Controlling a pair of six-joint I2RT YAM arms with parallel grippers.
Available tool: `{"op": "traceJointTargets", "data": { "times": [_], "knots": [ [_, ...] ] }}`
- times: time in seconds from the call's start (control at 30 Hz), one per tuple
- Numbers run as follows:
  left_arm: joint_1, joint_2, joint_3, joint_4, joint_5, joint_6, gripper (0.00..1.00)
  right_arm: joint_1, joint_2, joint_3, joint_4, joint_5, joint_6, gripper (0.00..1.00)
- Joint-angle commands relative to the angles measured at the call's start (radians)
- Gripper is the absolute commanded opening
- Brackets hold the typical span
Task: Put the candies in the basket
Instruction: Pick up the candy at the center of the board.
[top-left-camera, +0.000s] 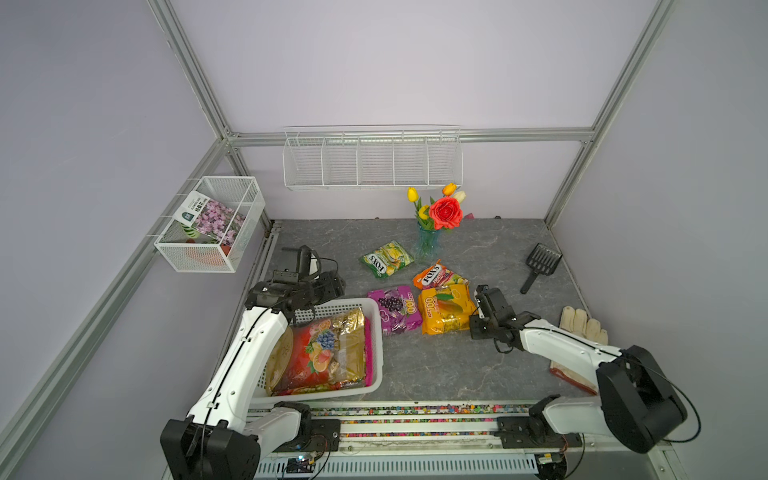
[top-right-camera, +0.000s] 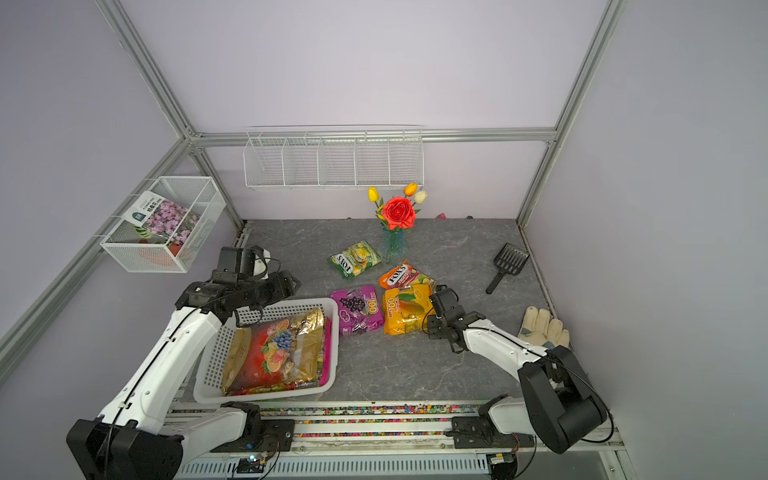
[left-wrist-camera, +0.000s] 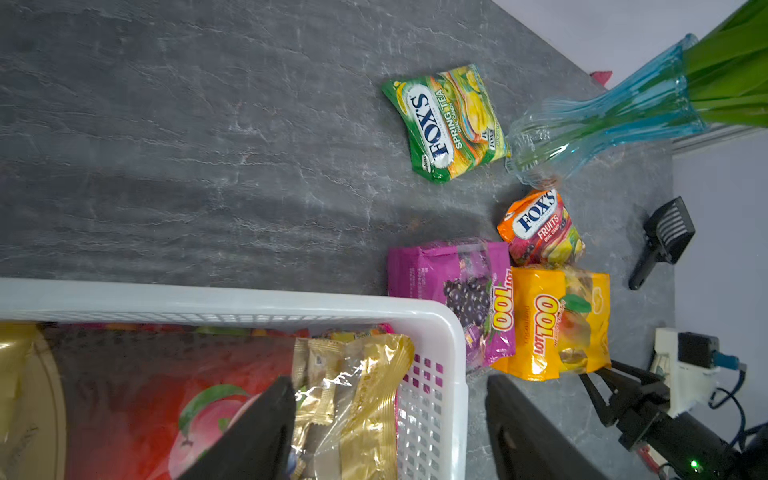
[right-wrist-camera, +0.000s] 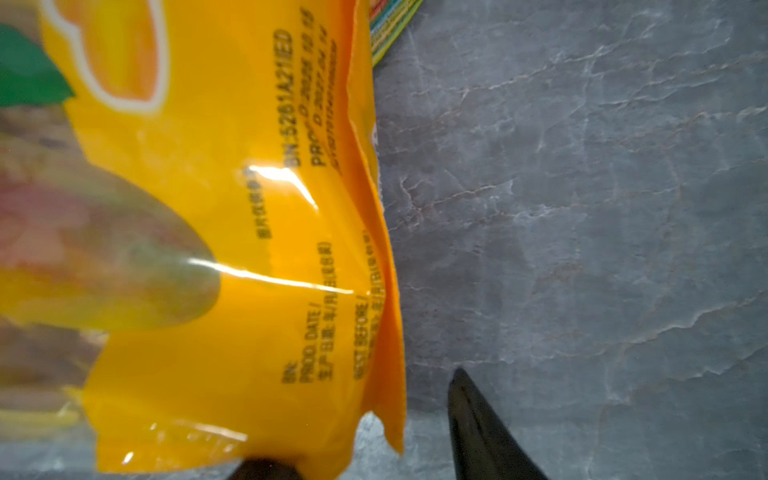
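The white basket (top-left-camera: 377, 345) stands at the front left and holds the large gold fruit-printed bag (top-left-camera: 320, 353); a pink edge (top-left-camera: 368, 357) shows beneath it. On the table lie the green FOX'S bag (top-left-camera: 386, 258), orange FOX'S bag (top-left-camera: 436, 275), purple "100" bag (top-left-camera: 395, 309) and orange mango "100" bag (top-left-camera: 444, 309). My left gripper (top-left-camera: 334, 286) (left-wrist-camera: 388, 380) hangs open and empty above the basket's far end. My right gripper (top-left-camera: 476, 309) (right-wrist-camera: 361, 415) stands open astride the mango bag's right edge (right-wrist-camera: 386, 291), with a gap beside one finger.
A blue glass vase of flowers (top-left-camera: 428, 245) stands just behind the FOX'S bags. A black scoop (top-left-camera: 540, 266) and a work glove (top-left-camera: 582, 328) lie at the right. A wire cube basket (top-left-camera: 212, 224) with a flower-printed packet and a long wire rack (top-left-camera: 372, 158) hang on the walls.
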Motion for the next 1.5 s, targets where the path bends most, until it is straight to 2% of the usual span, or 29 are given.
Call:
{"op": "traceJointTargets", "data": {
  "times": [0.0, 0.13, 0.3, 0.67, 0.73, 0.83, 1.0, 1.07, 1.2, 1.33, 1.47],
  "knots": [
    [0.003, 0.014, 0.020, 0.026, -0.042, -0.015, 0.75, 0.000, -0.005, -0.059, 0.263, 0.079, -0.045, 0.47],
    [0.003, 0.024, 0.012, 0.034, -0.015, -0.021, 0.75, 0.001, 0.058, -0.033, 0.351, 0.100, -0.067, 0.48],
    [0.004, 0.003, -0.024, 0.056, -0.013, -0.020, 0.75, 0.000, 0.076, -0.080, 0.540, 0.102, -0.139, 0.47],
    [0.005, 0.004, -0.039, 0.065, -0.004, -0.019, 0.75, -0.014, 0.086, -0.106, 0.679, -0.054, -0.233, 0.45],
    [0.004, 0.005, -0.043, 0.067, 0.001, -0.017, 0.75, -0.031, 0.106, -0.094, 0.680, -0.110, -0.238, 0.41],
    [0.003, 0.009, -0.048, 0.067, 0.004, -0.015, 0.75, -0.045, 0.150, -0.071, 0.701, -0.189, -0.272, 0.29],
    [0.004, 0.014, -0.044, 0.065, 0.015, -0.009, 0.75, -0.039, 0.184, -0.075, 0.764, -0.197, -0.308, 0.10],
    [0.004, 0.012, -0.046, 0.063, 0.008, -0.009, 0.75, -0.036, 0.159, -0.095, 0.794, -0.197, -0.318, 0.04],
    [0.004, 0.004, -0.049, 0.063, -0.014, -0.018, 0.75, -0.029, 0.055, -0.116, 0.763, -0.219, -0.339, 0.00],
    [0.004, 0.009, -0.038, 0.055, -0.042, -0.018, 0.77, 0.032, -0.120, -0.119, 0.590, -0.179, -0.347, 0.00],
    [0.004, 0.015, -0.032, 0.080, -0.049, -0.031, 0.78, 0.101, -0.322, -0.076, 0.337, -0.119, -0.410, 0.00]
  ]
}}
